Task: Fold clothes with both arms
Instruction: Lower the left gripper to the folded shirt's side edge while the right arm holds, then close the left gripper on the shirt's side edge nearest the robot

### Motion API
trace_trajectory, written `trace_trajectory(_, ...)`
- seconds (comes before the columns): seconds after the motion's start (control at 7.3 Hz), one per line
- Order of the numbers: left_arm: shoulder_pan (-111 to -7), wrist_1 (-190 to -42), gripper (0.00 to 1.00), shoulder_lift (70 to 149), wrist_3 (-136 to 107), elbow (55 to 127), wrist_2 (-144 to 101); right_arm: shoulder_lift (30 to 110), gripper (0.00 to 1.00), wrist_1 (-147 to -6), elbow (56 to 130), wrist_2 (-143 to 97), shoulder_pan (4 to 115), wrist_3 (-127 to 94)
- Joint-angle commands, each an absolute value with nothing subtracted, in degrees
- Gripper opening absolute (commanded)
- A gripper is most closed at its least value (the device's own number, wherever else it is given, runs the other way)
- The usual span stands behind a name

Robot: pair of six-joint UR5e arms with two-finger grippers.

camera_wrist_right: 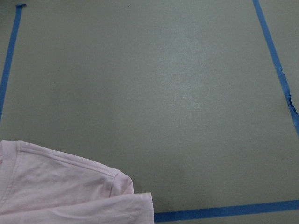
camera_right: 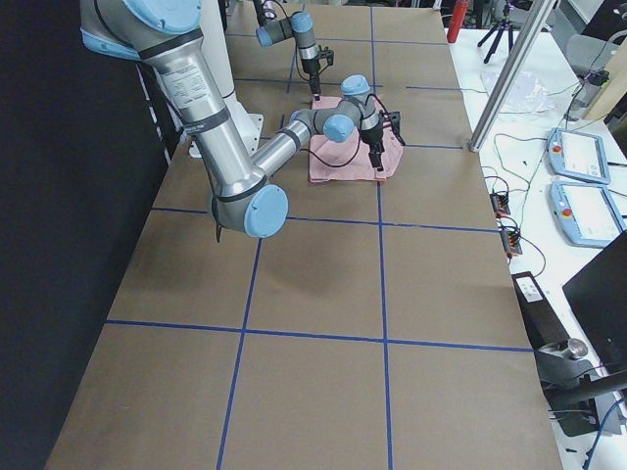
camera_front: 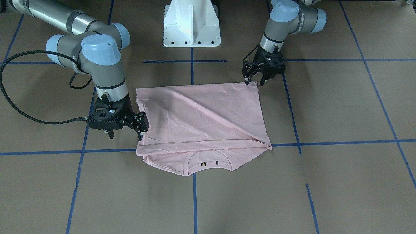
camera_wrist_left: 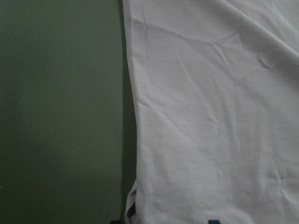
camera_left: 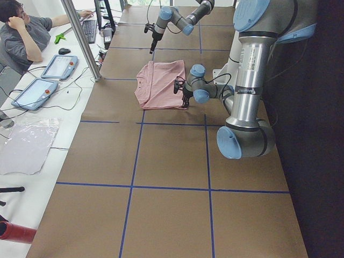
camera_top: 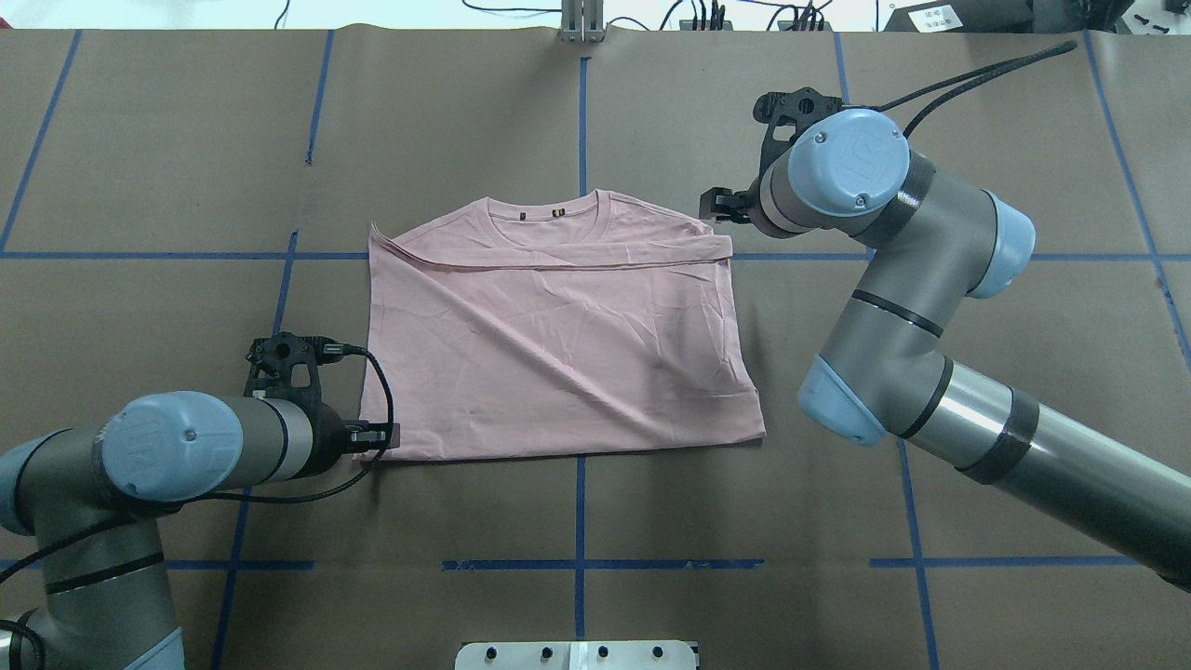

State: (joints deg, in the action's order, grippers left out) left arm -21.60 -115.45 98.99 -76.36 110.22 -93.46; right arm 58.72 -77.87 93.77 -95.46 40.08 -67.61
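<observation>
The pale pink T-shirt (camera_front: 201, 120) lies folded on the brown table, print hidden, its ribbed collar (camera_front: 208, 162) on the side far from the robot. My left gripper (camera_front: 255, 82) points down at the shirt's near corner, fingers apart; the left wrist view shows the shirt's edge (camera_wrist_left: 135, 140) with two fingertips (camera_wrist_left: 129, 215) at the bottom of the frame. My right gripper (camera_front: 127, 134) stands at the shirt's opposite side edge near the shoulder fold, fingers apart, holding nothing. The right wrist view shows only a shirt corner (camera_wrist_right: 70, 186). In the overhead view the left gripper (camera_top: 377, 435) and the right gripper (camera_top: 721, 207) sit at diagonal corners.
Blue tape lines (camera_front: 194, 201) grid the brown table. The white pedestal base (camera_front: 191, 22) stands at the robot's side. A black cable (camera_front: 19, 107) loops beside the right arm. An operator (camera_left: 24, 37) sits at a desk with tablets beyond the table.
</observation>
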Motion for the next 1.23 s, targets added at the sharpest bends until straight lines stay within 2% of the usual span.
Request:
trace_trajectory(0.0,-21.18,-115.4,0.61,98.96,-76.38,109.86,-93.43,58.97,1.0,-77.87,93.78,-95.45,40.08,-67.68)
trace_trajectory(0.41,-20.13,-115.4,0.59,98.96,-76.46,109.86,-93.43,58.97,1.0,-77.78,93.78,-95.36,40.08,-67.68)
trace_trajectory(0.55,-19.78,-115.31,0.48,98.96,-76.46,109.69,-93.43,58.97,1.0,-77.87,93.78,-95.45,40.08,-67.68)
trace_trajectory(0.69,-19.78,-115.31,0.44,98.96,-76.46,109.6,-93.43,58.97,1.0,-77.87,93.78,-95.36,40.08,-67.68)
trace_trajectory(0.82,-19.6,-115.31,0.35,98.96,-76.46,109.6,-93.43,58.97,1.0,-77.87,93.69,-95.36,40.08,-67.68)
trace_trajectory(0.96,-19.6,-115.31,0.12,98.96,-76.38,109.6,-93.34,58.97,1.0,-77.87,93.69,-95.36,40.08,-67.68)
trace_trajectory(1.1,-19.6,-115.31,0.0,98.79,-76.29,109.6,-93.34,58.97,1.0,-77.87,93.69,-95.36,40.08,-67.68)
